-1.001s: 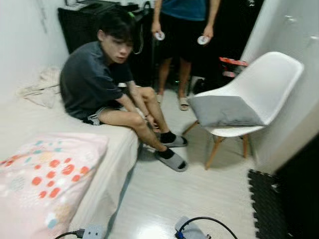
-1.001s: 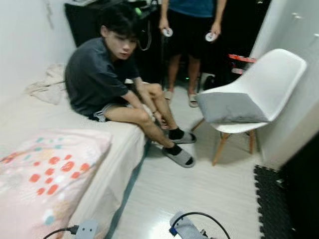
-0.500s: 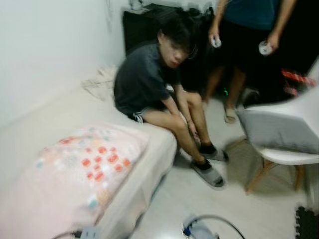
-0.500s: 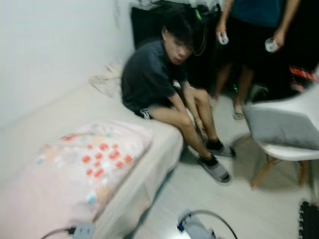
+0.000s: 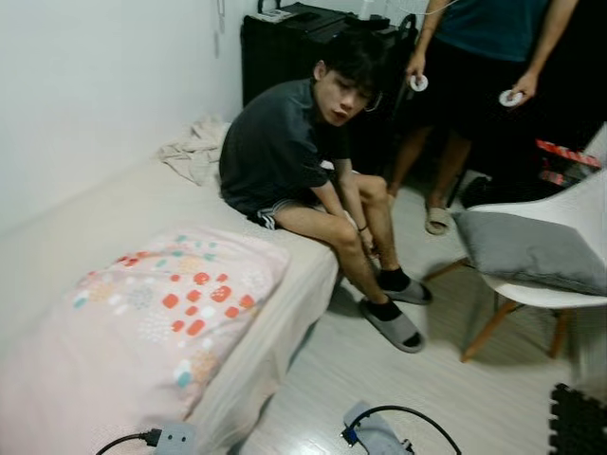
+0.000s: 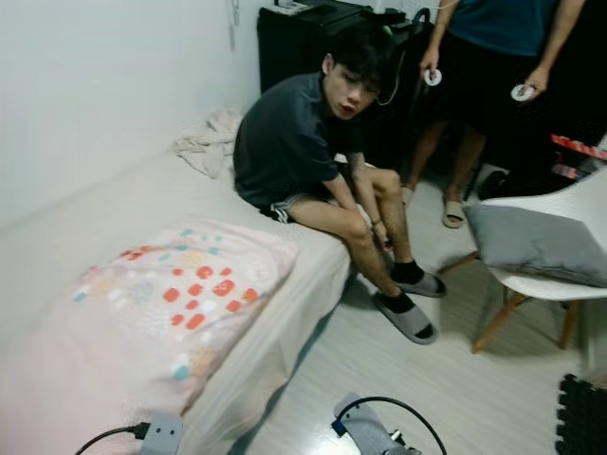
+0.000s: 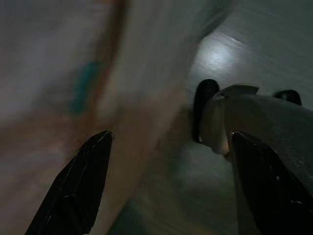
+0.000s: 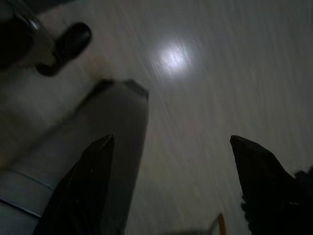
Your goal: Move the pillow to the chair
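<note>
A pink pillow (image 5: 156, 318) with red and teal spots lies on the near end of the bed (image 5: 114, 213), low on my left. A white chair (image 5: 560, 289) with wooden legs stands at the right, and a grey cushion (image 5: 531, 248) rests on its seat. My left gripper (image 7: 166, 183) hangs open beside the bed's edge, with nothing between its fingers. My right gripper (image 8: 168, 186) hangs open over the pale floor, also holding nothing.
A person in a dark shirt (image 5: 285, 152) sits on the bed edge, feet in grey slippers (image 5: 394, 327). A second person (image 5: 474, 57) stands behind, holding two controllers. A black cabinet (image 5: 285, 38) stands at the back. A black foam mat (image 5: 579, 422) lies at the lower right.
The camera has swung left: the pillow and bed now sit nearer the middle of the view, and the chair has slid to the right edge. The things themselves have not moved.
</note>
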Controlling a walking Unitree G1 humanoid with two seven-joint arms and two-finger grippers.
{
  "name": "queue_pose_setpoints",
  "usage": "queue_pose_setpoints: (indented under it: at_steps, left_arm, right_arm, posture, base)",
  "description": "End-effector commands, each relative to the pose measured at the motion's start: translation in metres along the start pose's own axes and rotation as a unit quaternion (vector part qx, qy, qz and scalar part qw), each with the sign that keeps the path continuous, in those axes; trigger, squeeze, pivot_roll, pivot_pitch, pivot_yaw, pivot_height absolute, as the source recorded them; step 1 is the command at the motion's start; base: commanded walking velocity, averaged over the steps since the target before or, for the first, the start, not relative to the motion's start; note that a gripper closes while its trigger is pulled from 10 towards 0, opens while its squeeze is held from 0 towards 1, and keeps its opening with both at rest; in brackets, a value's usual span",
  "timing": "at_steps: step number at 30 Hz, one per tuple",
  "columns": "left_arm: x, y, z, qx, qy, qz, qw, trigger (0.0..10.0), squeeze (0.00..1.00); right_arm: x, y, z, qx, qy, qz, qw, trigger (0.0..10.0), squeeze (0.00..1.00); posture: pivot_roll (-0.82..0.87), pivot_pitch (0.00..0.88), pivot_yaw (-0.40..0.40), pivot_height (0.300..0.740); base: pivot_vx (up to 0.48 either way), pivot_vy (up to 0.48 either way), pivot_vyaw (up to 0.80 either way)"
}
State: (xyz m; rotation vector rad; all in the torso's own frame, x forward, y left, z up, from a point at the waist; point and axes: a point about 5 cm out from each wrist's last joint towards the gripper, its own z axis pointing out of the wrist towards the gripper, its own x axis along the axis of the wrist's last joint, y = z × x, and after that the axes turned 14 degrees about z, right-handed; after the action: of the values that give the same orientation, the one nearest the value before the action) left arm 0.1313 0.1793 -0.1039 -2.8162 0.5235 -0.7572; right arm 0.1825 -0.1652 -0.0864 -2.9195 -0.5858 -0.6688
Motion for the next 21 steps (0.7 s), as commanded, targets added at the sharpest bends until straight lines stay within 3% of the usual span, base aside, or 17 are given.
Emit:
queue_pose_setpoints:
  at_steps: [1,8,21]
  left_arm:
    - [-0.0169,0.0207,-0.005,-0.041,-0.033,0.005,0.999,10.0,0.0]
    - [-0.015,0.0209,-0.0046,-0.037,-0.032,-0.003,0.999,10.0,0.0]
    - [-0.0097,0.0221,-0.0038,-0.043,-0.017,-0.018,0.999,10.0,0.0]
  right_arm:
    - [-0.0031,0.0047,-0.0012,-0.007,-0.003,0.01,1.0,10.0,0.0]
    - [-0.0013,0.0031,-0.0009,0.0,-0.001,0.014,1.0,10.0,0.0]
    - [0.0002,0.0017,-0.0006,0.008,0.001,0.006,1.0,10.0,0.0]
  posture:
    - [0.04,0.065,-0.082,0.734]
    - [0.04,0.063,-0.078,0.734]
    - [0.04,0.063,-0.079,0.734]
  base:
    - [0.0,-0.48,0.0]
    - [0.0,-0.39,0.06]
    - [0.0,0.0,0.79]
